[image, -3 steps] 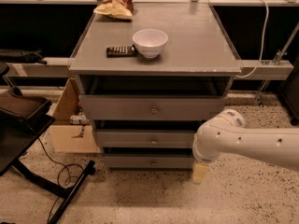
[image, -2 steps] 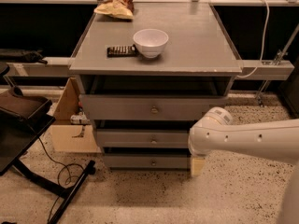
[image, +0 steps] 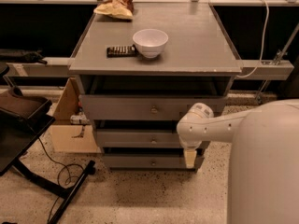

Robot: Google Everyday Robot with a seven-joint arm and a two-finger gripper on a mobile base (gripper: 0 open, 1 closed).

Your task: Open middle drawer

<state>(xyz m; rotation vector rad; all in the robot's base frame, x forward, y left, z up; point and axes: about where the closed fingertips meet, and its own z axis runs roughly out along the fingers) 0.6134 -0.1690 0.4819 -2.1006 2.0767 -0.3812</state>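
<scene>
The middle drawer (image: 133,138) is the grey, low, wide front second from the top of the cabinet, with a small round metal knob (image: 153,140). It looks shut, flush with the drawers above and below. My gripper (image: 190,158) hangs at the end of the white arm (image: 212,127), in front of the cabinet's right side. It sits right of the knob and slightly below it, over the right end of the lowest drawer (image: 140,162). It holds nothing that I can see.
On the cabinet top (image: 196,41) are a white bowl (image: 150,42), a dark remote (image: 121,51) and a snack bag (image: 116,3). A cardboard box (image: 67,120) and a black stand with cables (image: 28,139) are on the floor at left. A white cable (image: 264,41) hangs at right.
The arm has swung left, closer to the cabinet, bringing the gripper from the right corner to in front of the drawers' right end. The drawers have not moved.
</scene>
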